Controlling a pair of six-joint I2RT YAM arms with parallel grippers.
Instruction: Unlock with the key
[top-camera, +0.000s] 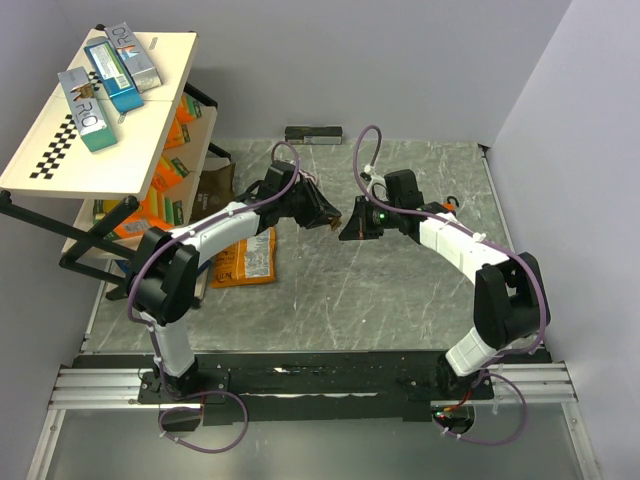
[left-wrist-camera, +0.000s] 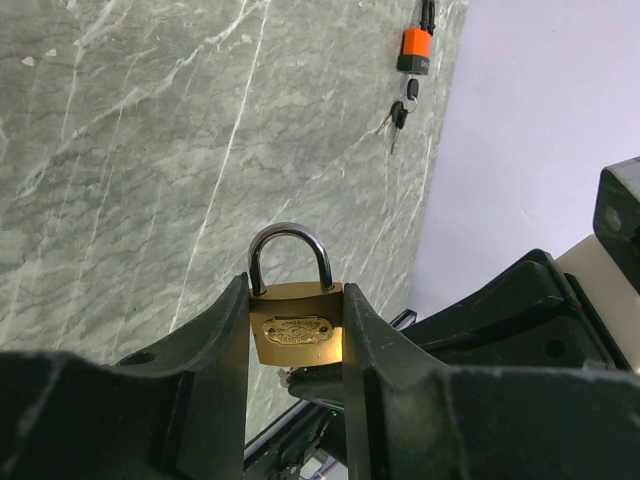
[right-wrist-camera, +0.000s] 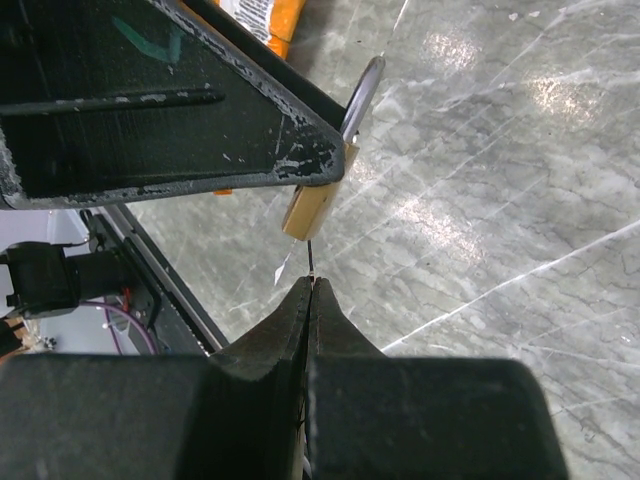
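The right gripper (right-wrist-camera: 311, 292), pinched on the key (right-wrist-camera: 312, 265) at mid-frame, should line its blade squarely with the underside of the padlock (right-wrist-camera: 312, 208), clamped in the left gripper (left-wrist-camera: 296, 295), before pushing.

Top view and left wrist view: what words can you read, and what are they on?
"RIO", letters sideways: grey-and-teal box on the shelf top.
"RIO", less clear: second such box.
Blue box between them: print too small.
Orange packet: print too small.
Brass padlock: oval stamp blurred, unreadable.
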